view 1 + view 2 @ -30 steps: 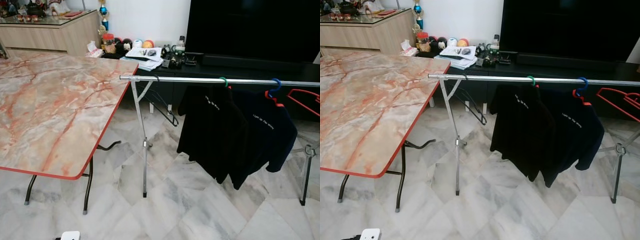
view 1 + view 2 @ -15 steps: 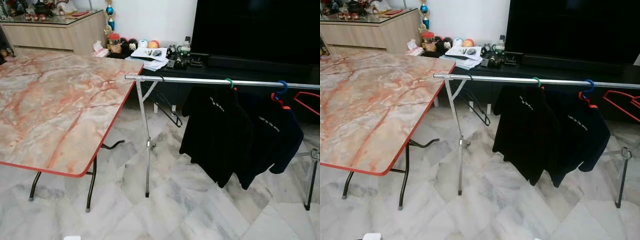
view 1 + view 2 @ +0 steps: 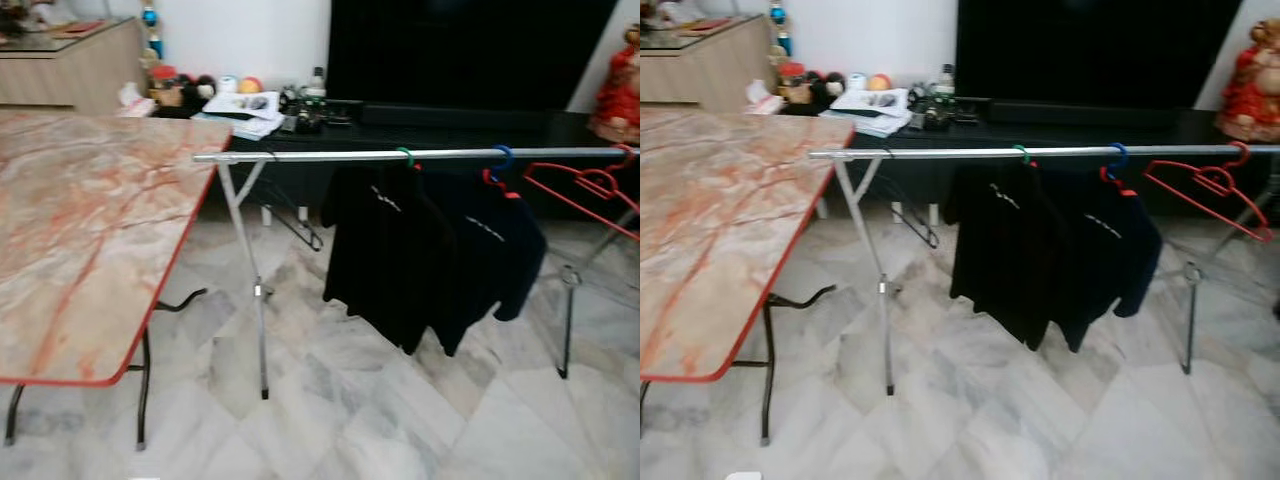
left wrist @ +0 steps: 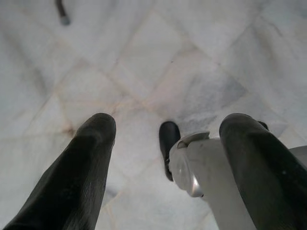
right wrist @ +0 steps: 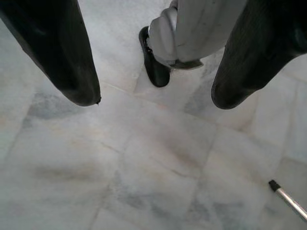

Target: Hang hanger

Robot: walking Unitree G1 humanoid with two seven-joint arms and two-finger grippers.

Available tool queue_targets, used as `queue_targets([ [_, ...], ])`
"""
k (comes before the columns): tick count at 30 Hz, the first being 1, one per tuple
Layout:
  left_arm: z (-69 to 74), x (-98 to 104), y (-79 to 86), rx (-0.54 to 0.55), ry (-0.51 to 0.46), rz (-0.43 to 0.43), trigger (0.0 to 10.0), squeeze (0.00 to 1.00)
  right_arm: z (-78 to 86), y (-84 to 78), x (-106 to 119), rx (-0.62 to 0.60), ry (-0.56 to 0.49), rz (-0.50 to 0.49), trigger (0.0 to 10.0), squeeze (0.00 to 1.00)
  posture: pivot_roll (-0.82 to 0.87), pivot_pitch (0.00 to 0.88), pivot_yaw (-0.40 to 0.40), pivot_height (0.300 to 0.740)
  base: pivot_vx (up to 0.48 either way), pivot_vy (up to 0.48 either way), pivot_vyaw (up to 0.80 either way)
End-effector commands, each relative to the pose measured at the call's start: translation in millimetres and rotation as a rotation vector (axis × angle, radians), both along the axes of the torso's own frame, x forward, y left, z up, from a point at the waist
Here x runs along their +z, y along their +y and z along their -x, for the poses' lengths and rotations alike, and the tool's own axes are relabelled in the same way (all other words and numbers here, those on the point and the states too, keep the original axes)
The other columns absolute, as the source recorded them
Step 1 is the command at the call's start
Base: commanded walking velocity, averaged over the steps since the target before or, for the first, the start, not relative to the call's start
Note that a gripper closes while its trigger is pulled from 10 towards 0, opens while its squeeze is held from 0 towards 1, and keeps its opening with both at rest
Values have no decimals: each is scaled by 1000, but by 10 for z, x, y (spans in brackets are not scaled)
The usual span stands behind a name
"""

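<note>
- The red hanger point(image 3: 1215, 190) hangs by its hook near the right end of the clothes rail point(image 3: 400, 155), empty, its frame tilted and slanting down to the right.
- Just beside it on the rail are two black shirts point(image 3: 430, 250), one on a green hook point(image 3: 405, 156) and one on a blue hook point(image 3: 501, 157); a thin black hanger point(image 3: 295, 215) dangles near the rail's left end.
- Compared with a second ago, the whole scene has slid left in the head views and the red hanger is now seen whole. That is the camera turning right, not the rack moving.
- My reading: the robot is squaring up toward the rail's right end, but it is well apart from the rack, so no hanging move has begun.
- The left gripper point(image 4: 165, 143) points at the marble floor point(image 4: 144, 62), its jaws apart with nothing between them; one of the robot's feet shows beyond the fingers.
- The right gripper point(image 5: 153, 96) likewise hangs over the floor, jaws apart and holding nothing.
- Outward: the marble-patterned surface point(image 3: 70, 230) with a red edge stands left of the rack, and a dark TV bench point(image 3: 420, 125) with clutter runs behind it.
</note>
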State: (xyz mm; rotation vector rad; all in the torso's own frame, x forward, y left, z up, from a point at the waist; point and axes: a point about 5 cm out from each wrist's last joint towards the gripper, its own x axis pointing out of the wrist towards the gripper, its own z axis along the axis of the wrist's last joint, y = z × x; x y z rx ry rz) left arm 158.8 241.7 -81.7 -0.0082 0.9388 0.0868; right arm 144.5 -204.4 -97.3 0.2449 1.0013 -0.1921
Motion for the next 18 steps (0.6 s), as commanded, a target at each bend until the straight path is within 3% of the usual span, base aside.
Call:
queue_targets([
  [1, 103, -40, 20, -10, 41, -11, 10000, 0, 5, 64, -11, -4, -3, -22, 10000, 0, 38, 0, -15, 740, 0, 0, 0],
  [18, 85, -42, -14, -15, 37, -9, 10000, 0, 9, 51, -9, -6, -11, -23, 10000, 0, 39, 0, -17, 740, 0, 0, 0],
])
